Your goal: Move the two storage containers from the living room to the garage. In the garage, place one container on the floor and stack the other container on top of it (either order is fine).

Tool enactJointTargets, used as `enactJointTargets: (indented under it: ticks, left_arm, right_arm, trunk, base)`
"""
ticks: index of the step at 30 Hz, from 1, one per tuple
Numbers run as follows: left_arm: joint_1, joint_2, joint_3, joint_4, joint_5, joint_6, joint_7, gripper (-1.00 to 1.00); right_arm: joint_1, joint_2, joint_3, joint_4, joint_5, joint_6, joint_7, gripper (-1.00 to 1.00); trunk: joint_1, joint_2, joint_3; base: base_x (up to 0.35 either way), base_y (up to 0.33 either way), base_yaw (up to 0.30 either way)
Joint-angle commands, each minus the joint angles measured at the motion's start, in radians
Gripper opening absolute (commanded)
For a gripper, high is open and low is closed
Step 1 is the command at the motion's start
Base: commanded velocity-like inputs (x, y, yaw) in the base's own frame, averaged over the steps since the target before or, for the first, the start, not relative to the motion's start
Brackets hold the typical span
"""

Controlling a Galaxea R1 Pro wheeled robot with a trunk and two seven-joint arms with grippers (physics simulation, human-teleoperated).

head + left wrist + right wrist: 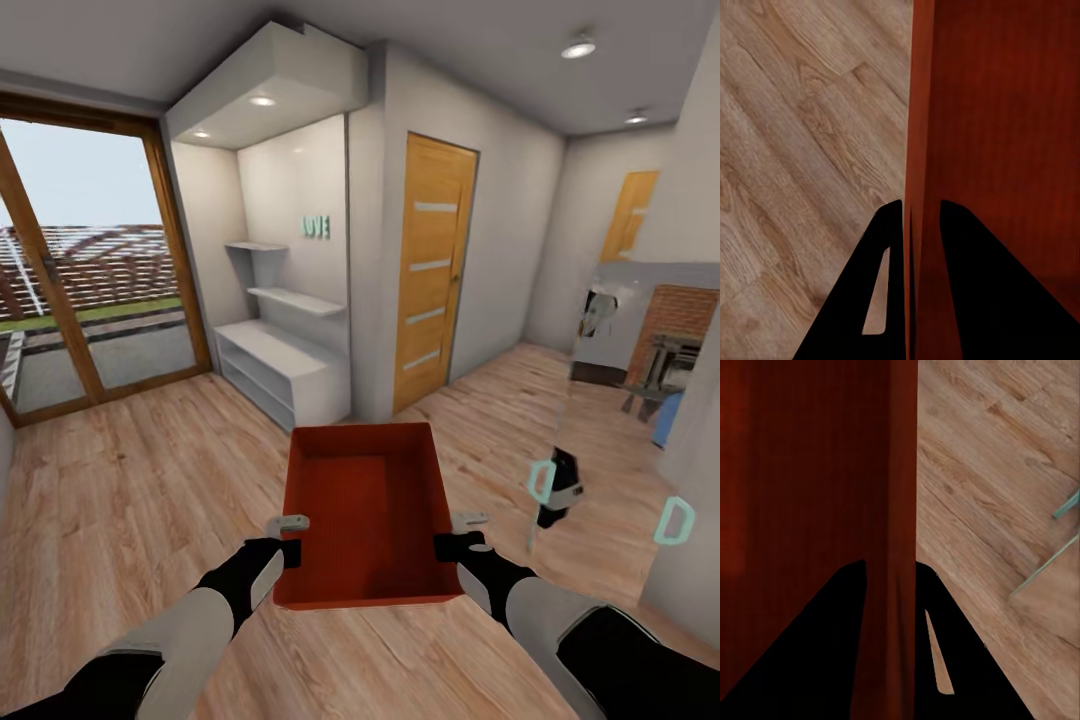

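My left gripper (921, 225) is pinched shut on the left wall of the orange-red storage container (365, 515), one finger inside and one outside, and my right gripper (891, 581) clamps the right wall the same way. The bin hangs between my two arms in front of my trunk, open side up and empty, above the light wood plank floor (130, 500) of the living room — so this is the carry, not the placing.

To do it well I should keep both wrists level and the same way apart; if one arm drifts, the thin wall could slip from the pads or the bin could twist. Drive slowly, turn gently.

Ahead stands a white shelf unit (275, 370), then a closed wooden door (432, 270). Left is the glass door (85, 270), far right the brick fireplace (680, 315). I see no garage yet.
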Motion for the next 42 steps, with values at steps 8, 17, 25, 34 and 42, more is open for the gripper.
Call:
enactJointTargets:
  ticks: [8, 17, 25, 34, 42]
  left_arm:
    - [-0.001, 0.004, -0.003, -0.006, -0.03, 0.004, 0.013, -1.0]
    - [-0.001, 0.004, -0.003, -0.006, -0.03, 0.004, 0.013, -1.0]
    - [0.0, 0.004, -0.003, -0.006, -0.03, 0.005, 0.013, -1.0]
    - [-0.001, 0.004, -0.003, -0.006, -0.03, 0.005, 0.013, -1.0]
    - [-0.001, 0.004, -0.003, -0.006, -0.03, 0.005, 0.013, -1.0]
  right_arm:
    - [-0.001, 0.0, -0.018, 0.027, -0.019, -0.005, -0.005, -1.0]
    - [-0.001, 0.0, -0.018, 0.027, -0.019, -0.006, -0.004, -1.0]
    - [-0.001, 0.0, -0.019, 0.027, -0.019, -0.007, -0.005, -1.0]
    - [-0.001, 0.002, -0.019, 0.027, -0.019, -0.007, -0.006, -1.0]
    - [-0.002, 0.003, -0.019, 0.027, -0.019, -0.007, -0.007, -1.0]
  trunk:
    - [0.001, -0.002, -0.002]
    - [0.001, -0.002, -0.002]
    - [0.001, -0.002, -0.002]
    - [0.001, -0.002, -0.002]
    - [0.001, -0.002, -0.002]
  base:
    - [0.328, 0.0, 0.0]
    - [0.328, 0.0, 0.0]
    - [0.328, 0.0, 0.0]
    - [0.328, 0.0, -0.024]
    - [0.328, 0.0, -0.21]
